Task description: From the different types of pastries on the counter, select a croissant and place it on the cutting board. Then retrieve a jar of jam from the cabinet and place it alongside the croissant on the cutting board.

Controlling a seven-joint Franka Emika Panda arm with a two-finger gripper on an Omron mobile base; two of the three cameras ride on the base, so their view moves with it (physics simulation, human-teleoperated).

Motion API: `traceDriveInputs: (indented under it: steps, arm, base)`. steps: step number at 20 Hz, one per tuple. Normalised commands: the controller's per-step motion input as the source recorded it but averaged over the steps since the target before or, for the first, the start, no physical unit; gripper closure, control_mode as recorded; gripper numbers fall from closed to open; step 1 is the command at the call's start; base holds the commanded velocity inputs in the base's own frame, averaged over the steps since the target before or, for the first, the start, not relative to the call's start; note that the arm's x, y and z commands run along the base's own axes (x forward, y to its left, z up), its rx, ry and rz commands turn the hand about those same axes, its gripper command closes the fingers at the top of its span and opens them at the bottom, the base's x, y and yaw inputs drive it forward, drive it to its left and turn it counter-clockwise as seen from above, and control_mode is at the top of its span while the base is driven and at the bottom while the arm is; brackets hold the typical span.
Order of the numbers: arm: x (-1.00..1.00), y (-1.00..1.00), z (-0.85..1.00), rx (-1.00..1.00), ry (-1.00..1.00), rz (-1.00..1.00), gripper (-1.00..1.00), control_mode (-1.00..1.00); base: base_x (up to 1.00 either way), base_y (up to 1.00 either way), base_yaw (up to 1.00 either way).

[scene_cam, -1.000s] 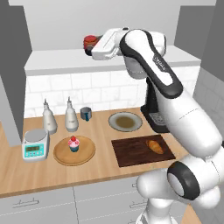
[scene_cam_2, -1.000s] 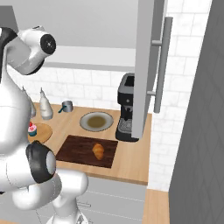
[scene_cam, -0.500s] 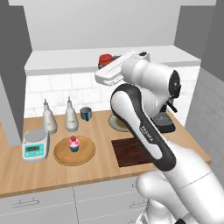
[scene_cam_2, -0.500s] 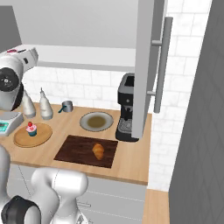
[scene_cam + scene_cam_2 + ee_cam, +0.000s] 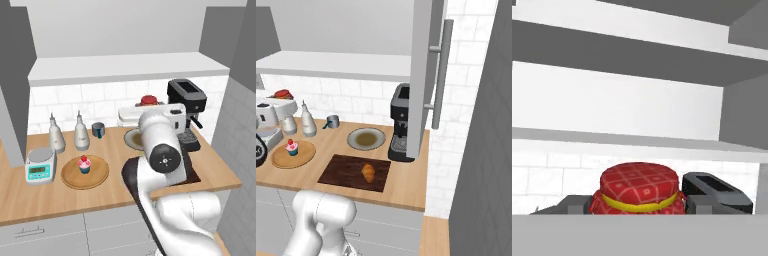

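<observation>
1. Cupcake (image 5: pixel 84 164): pink frosting, cherry, blue wrapper, on a round light-wood board (image 5: pixel 101 174) at the left of the counter (image 5: pixel 30 197). It is not required by the task. Risk: a low sweep of the arm could tip it.

2. Jar of jam (image 5: pixel 639 188): squat, with a red checked lid and a yellow band. The hand view shows it seated between the gripper (image 5: pixel 639 206) fingers, which appear clamped on it, one on each side. In the left base view the jar hangs above the counter, near the round grey plate (image 5: pixel 133 139). Risk: a smooth rounded body could slip or twist in a two-point hold, particularly if the arm swings fast.

3. Cutting board (image 5: pixel 346 171): dark, grained, flat, rectangular. The croissant (image 5: pixel 369 172) lies on its right half; the left half is free. Risk: setting down too far right would knock the croissant.

4. Coffee machine (image 5: pixel 400 131): black, boxy, just beside the cutting board's far right corner. Risk: collision on the descent.
</observation>
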Motion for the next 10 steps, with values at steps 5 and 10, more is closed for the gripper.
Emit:
traceDriveInputs:
  steps: [5,10]
  arm:
    - [-0.1,-0.66,-0.95,0.15,0.01,-0.42,1.0,-1.0]
    - [0.36,-0.49,-1.0,0.18,-0.07,-0.24,1.0,-1.0]
  base:
    - [0.0,0.0,0.0]
    - [0.0,0.0,0.0]
